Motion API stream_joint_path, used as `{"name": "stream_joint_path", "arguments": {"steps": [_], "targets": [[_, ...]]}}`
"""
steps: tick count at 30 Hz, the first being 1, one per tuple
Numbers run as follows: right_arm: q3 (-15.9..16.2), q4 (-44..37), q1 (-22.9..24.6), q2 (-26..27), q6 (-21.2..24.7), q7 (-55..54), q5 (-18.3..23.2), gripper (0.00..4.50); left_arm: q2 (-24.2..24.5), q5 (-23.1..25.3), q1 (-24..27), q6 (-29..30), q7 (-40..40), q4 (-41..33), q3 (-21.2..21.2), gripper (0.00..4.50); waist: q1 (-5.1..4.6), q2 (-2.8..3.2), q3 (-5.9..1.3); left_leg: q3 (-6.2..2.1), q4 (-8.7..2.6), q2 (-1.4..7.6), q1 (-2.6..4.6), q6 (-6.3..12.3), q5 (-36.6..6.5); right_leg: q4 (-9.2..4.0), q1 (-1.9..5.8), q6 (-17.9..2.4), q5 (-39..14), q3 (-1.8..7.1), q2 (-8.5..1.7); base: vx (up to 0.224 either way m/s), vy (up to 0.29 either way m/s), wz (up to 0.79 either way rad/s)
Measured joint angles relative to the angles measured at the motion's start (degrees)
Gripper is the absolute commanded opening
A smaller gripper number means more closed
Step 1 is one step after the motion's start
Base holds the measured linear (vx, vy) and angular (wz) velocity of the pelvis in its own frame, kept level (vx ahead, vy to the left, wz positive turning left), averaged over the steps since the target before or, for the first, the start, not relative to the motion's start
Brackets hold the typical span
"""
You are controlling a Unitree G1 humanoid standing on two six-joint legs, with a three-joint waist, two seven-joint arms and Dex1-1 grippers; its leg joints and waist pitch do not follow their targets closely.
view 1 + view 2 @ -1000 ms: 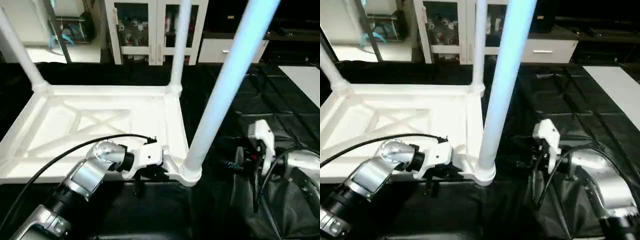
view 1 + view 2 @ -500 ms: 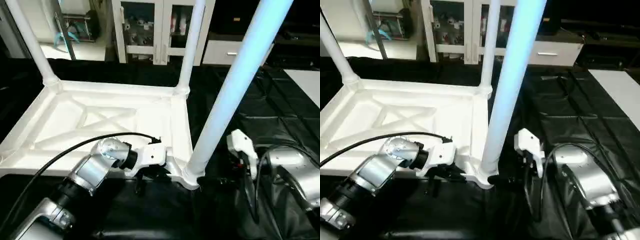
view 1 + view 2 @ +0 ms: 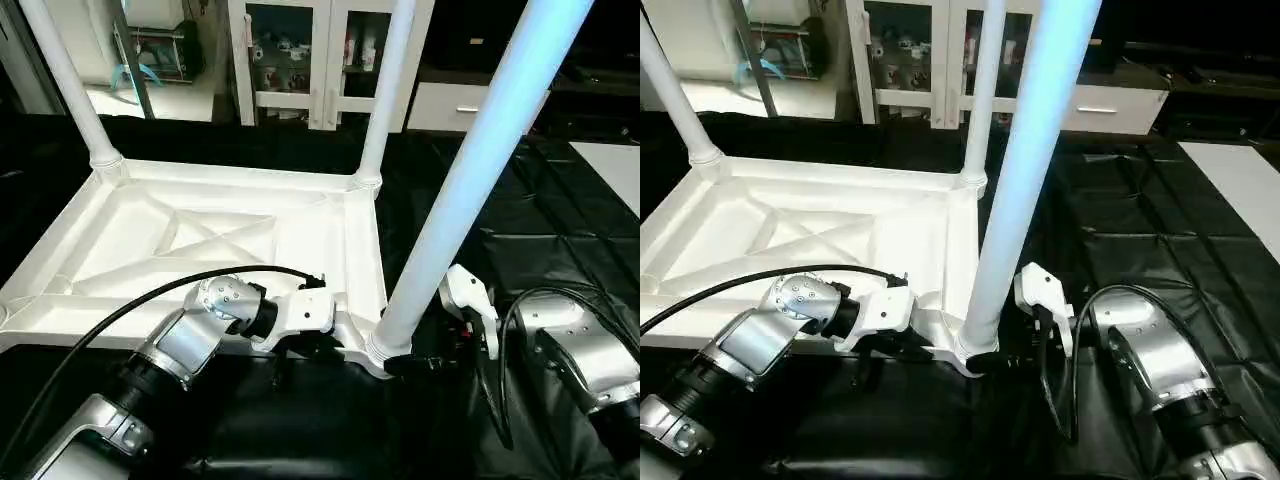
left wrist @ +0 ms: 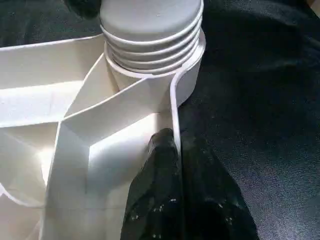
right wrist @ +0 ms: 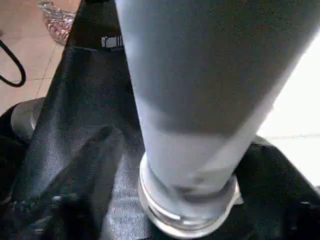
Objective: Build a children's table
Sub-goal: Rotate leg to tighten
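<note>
The children's table lies upside down on black cloth, its white tabletop [image 3: 200,235] showing the X-ribbed underside. Three white legs stand upright in corner sockets: two far ones [image 3: 65,80] [image 3: 385,90] and a near one [image 3: 470,170]. At the near right corner my left gripper [image 3: 300,345] is shut on the tabletop's rim, the thin wall pinched between its black fingers [image 4: 160,170]. My right gripper [image 3: 415,365] sits at the base of the near leg [image 5: 200,100]. It is open, with a dark finger [image 5: 75,200] on each side of the leg and a gap showing.
Crinkled black cloth [image 3: 560,230] covers the work surface around the tabletop. A white glass-door cabinet [image 3: 320,50] and a white drawer unit [image 3: 450,100] stand behind. A white board [image 3: 615,170] lies at the far right. A black cable [image 3: 150,300] arcs over my left forearm.
My right gripper has moved left from open cloth up to the base of the near leg. The left gripper has kept its hold on the rim. The camera has tilted a little.
</note>
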Motion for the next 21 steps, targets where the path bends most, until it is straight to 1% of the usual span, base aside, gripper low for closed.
{"name": "stream_joint_path", "arguments": {"steps": [4, 6, 7, 8, 10, 17, 21], "targets": [[-0.2, 0.8, -0.3, 0.2, -0.1, 0.5, 0.0, 2.79, 0.0, 0.1, 0.0, -0.2, -0.2, 0.0, 0.0, 0.0, 0.02, -0.06, -0.04, 0.0, 0.0, 0.0, 0.01, 0.0, 0.0, -0.01, 0.03, 0.0, 0.0, 0.0, 0.0, 0.0, 0.0, 0.0], [-0.2, 1.0, -0.4, 0.2, -0.1, 0.5, 0.0, 2.79, 0.1, 0.1, 0.0, -0.5, -0.2, 0.1, 0.0, 0.0, 0.07, -0.06, -0.03, 0.0, 0.0, 0.0, 0.01, 0.0, 0.0, -0.02, 0.04, 0.0, 0.0, -0.02, 0.0, 0.0, 0.0, 0.0], [-0.2, 1.0, -0.4, 0.2, -0.1, 0.6, 0.0, 2.55, 0.2, 0.1, 0.0, -0.6, -0.3, 0.2, 0.0, 0.0, 0.08, -0.06, -0.04, 0.0, 0.0, 0.0, 0.01, 0.0, 0.0, -0.02, 0.04, 0.0, 0.0, -0.02, 0.0, 0.0, 0.0, 0.0], [-0.2, 1.0, -0.4, 0.2, -0.1, 0.6, 0.0, 2.55, 0.2, 0.1, -0.1, -0.8, -0.4, 0.3, 0.0, 0.0, 0.09, -0.06, -0.04, 0.0, -0.01, 0.0, 0.01, 0.0, 0.0, -0.02, 0.05, 0.0, 0.0, -0.02, 0.0, 0.0, 0.0, 0.0], [-0.3, 1.1, -0.4, 0.2, -0.1, 0.7, 0.0, 2.36, 0.4, 0.1, -0.1, -1.0, -0.8, 0.5, 0.0, 0.0, 0.15, -0.04, -0.04, 0.0, -0.01, 0.0, 0.02, 0.0, 0.0, -0.03, 0.06, 0.0, 0.0, -0.02, 0.0, 0.0, 0.0, 0.0], [-0.2, 1.1, -0.4, 0.2, -0.4, 1.7, -0.2, 2.05, 0.7, 0.1, -0.2, -1.3, -1.4, 0.5, -0.3, 0.0, 0.13, -0.05, -0.04, 0.0, 0.0, 0.0, 0.03, 0.0, 0.0, -0.08, 0.14, 0.0, 0.0, 0.0, 0.0, 0.0, 0.0, 0.0], [-0.1, 1.2, -0.5, 0.2, -0.7, 1.9, -0.3, 2.02, 0.8, 0.1, -0.3, -1.3, -1.5, 0.6, -0.4, 0.0, 0.14, -0.05, -0.04, 0.0, -0.01, 0.0, 0.04, 0.0, 0.0, -0.09, 0.15, 0.0, 0.0, 0.0, 0.0, 0.0, 0.0, 0.0]]}}
